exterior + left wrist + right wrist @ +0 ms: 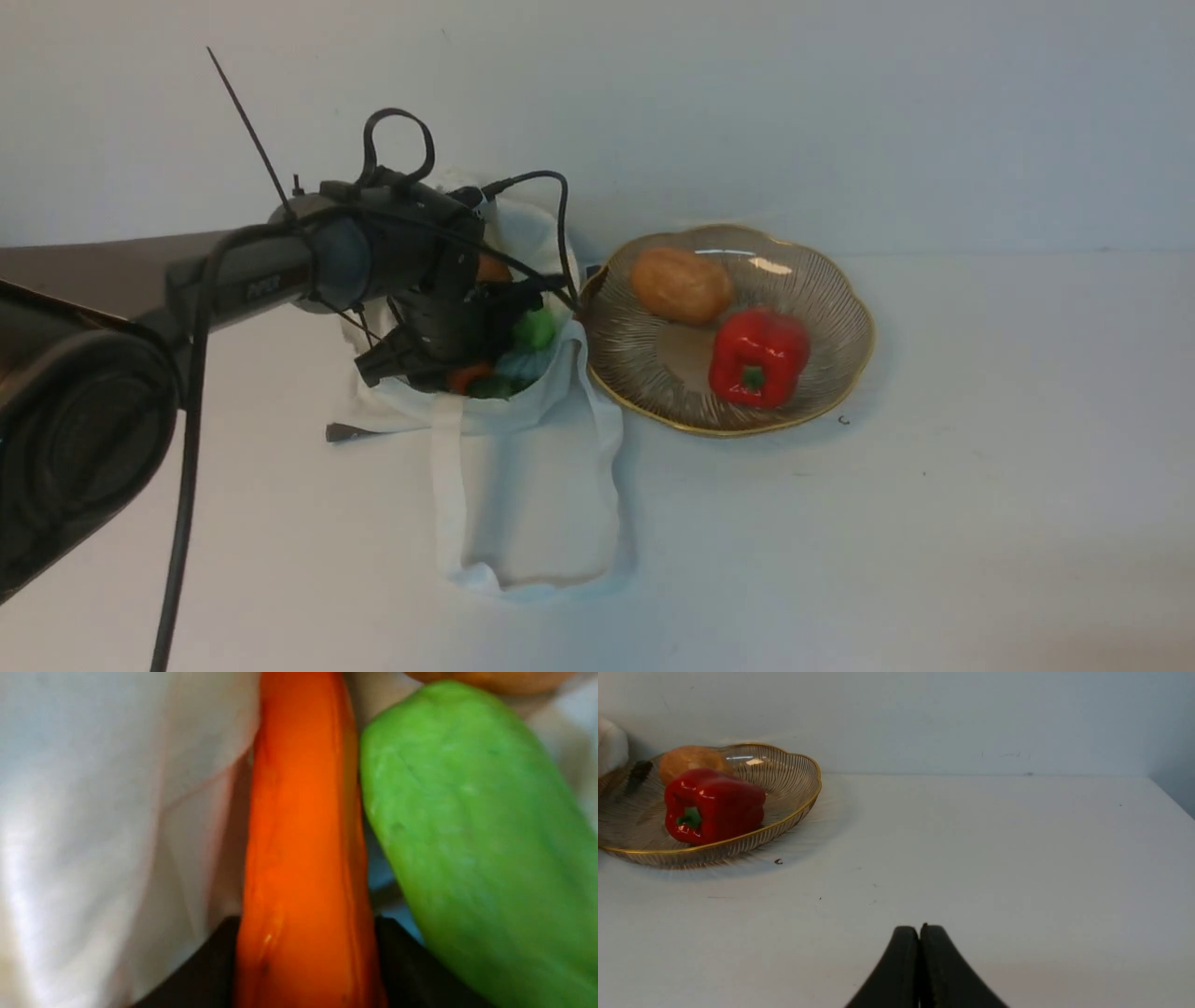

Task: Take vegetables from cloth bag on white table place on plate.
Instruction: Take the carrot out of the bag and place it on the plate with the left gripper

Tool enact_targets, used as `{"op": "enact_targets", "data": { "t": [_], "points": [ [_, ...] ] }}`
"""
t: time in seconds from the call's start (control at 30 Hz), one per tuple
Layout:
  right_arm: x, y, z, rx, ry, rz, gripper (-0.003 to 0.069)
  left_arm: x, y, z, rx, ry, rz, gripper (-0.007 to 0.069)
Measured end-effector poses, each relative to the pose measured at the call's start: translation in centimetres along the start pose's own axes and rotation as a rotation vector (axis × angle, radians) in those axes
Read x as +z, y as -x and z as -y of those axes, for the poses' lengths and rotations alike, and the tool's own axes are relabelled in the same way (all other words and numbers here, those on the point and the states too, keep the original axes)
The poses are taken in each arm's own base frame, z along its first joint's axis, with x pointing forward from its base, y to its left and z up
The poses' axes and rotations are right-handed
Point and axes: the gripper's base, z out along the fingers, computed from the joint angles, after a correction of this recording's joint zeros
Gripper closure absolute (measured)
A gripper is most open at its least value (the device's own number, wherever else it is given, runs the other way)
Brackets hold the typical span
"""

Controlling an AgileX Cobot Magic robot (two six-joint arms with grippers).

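Left gripper (pixel 485 327) reaches inside cloth bag (pixel 523 495), pinching carrot (pixel 303 835) beside green vegetable (pixel 467 858); right gripper (pixel 920 952), pressed together, hovers right of plate (pixel 653 411).

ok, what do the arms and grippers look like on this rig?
The left arm is a dark grey tube with small pale lettering and a rounded black joint housing. Black cables run outside it, one looped over the wrist; a thin black zip-tie tail sticks up. The left gripper and right gripper have matte black fingers, the right's tapering to rounded tips. No right arm in view.
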Motion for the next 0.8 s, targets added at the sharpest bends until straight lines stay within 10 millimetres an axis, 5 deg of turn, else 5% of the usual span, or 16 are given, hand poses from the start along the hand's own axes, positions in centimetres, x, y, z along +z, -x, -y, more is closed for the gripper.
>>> {"op": "enact_targets", "data": {
  "t": [0.37, 0.63, 0.8],
  "points": [
    [0.0, 0.0, 0.0, -0.004, 0.000, 0.000, 0.0674, -11.0, 1.3, -0.9, 0.189, 0.011, -0.014, 0.0315],
    [0.0, 0.0, 0.0, -0.004, 0.000, 0.000, 0.0674, -12.7, -1.3, 0.2, 0.337, -0.105, -0.227, 0.0315],
    [0.0, 0.0, 0.0, -0.004, 0.000, 0.000, 0.0674, -13.7, -3.9, 4.5, 0.562, -0.360, -0.158, 0.0315]
  ]
}}
